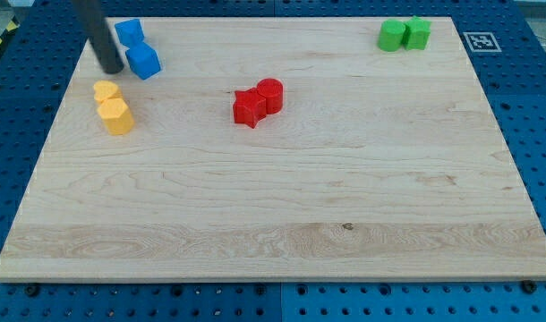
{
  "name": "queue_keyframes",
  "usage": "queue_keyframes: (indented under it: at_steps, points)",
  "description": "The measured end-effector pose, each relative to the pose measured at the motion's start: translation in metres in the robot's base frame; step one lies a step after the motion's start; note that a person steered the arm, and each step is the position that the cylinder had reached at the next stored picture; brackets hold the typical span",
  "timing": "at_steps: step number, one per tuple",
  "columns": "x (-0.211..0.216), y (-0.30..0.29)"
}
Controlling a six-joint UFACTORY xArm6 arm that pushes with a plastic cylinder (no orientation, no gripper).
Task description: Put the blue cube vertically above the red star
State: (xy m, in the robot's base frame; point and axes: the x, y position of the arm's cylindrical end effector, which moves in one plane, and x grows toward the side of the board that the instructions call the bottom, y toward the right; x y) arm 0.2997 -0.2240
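The blue cube (144, 61) lies near the view's top left of the wooden board (282, 197), touching a second blue block (129, 32) just above it. The red star (248, 108) lies left of the board's centre, touching a red cylinder (269, 95) at its upper right. My tip (112, 69) rests on the board just left of the blue cube, very close to it. The rod rises from it toward the view's top left. The blue cube is well to the left of the red star and a little higher in the view.
Two yellow blocks (106, 91) (117, 116) lie touching, just below my tip. Two green blocks (393, 36) (417, 33) lie side by side at the view's top right. A blue pegboard surrounds the board.
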Motion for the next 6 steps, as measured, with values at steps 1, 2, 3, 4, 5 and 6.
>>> queue_keyframes:
  at_steps: [1, 2, 3, 4, 5, 6]
  points:
    - [-0.015, 0.06]
    - [-0.021, 0.127]
    - [-0.021, 0.153]
    - [-0.009, 0.141]
    - [0.009, 0.132]
    - [0.032, 0.135]
